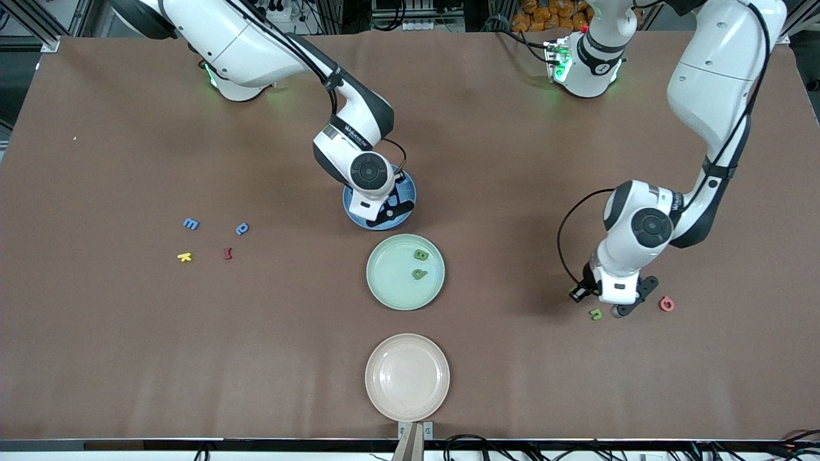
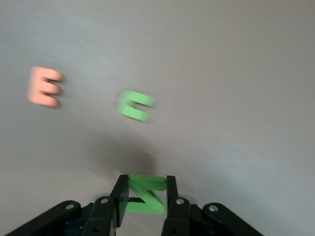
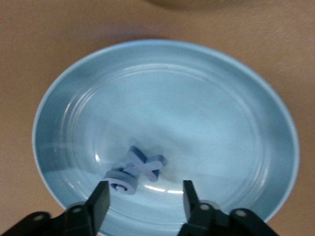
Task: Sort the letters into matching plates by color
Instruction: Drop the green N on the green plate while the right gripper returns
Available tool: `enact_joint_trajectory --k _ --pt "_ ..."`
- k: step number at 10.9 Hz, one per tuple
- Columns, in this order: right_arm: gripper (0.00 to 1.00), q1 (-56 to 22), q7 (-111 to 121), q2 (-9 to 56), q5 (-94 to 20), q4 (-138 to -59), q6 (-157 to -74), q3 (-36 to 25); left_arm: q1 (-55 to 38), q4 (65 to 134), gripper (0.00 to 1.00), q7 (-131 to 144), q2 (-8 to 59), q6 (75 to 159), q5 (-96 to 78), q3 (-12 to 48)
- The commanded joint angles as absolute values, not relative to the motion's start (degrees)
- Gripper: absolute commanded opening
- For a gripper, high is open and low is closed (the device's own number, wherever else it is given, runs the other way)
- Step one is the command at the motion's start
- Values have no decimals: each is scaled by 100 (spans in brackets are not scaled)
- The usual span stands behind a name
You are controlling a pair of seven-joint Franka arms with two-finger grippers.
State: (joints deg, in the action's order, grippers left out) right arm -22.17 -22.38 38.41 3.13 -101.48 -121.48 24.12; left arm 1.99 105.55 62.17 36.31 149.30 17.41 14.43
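My left gripper is shut on a green letter Z, low over the table at the left arm's end. Another green letter lies loose beside it. My right gripper is open over the blue plate, which holds two blue letters, an X and a round one. In the front view that gripper covers most of the blue plate. The green plate holds two green letters. Two blue letters lie toward the right arm's end.
A pink-orange letter lies beside the left gripper and shows in the left wrist view. A yellow letter and a dark red letter lie by the loose blue ones. A beige-pink plate sits nearest the front camera.
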Motion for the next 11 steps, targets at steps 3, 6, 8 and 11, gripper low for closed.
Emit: enact_joint_trajectory --k 3,6,8,11 --pt "100 -1890 -2294 3727 307 -8977 -10498 2382 -1158 9556 0 7891 3804 14880 1286 1450" --pt "100 -1285 -2241 3577 290 -8886 -10389 2400 -1940 8913 0 7928 4183 15168 458 1485" --pt "100 -793 -2241 3560 281 -8842 -10389 2417 -2423 8860 0 8119 4332 15738 343 1450" --pt "100 -258 -2233 3507 343 -8754 -10362 2312 -3004 8666 0 8253 4509 16031 387 1240"
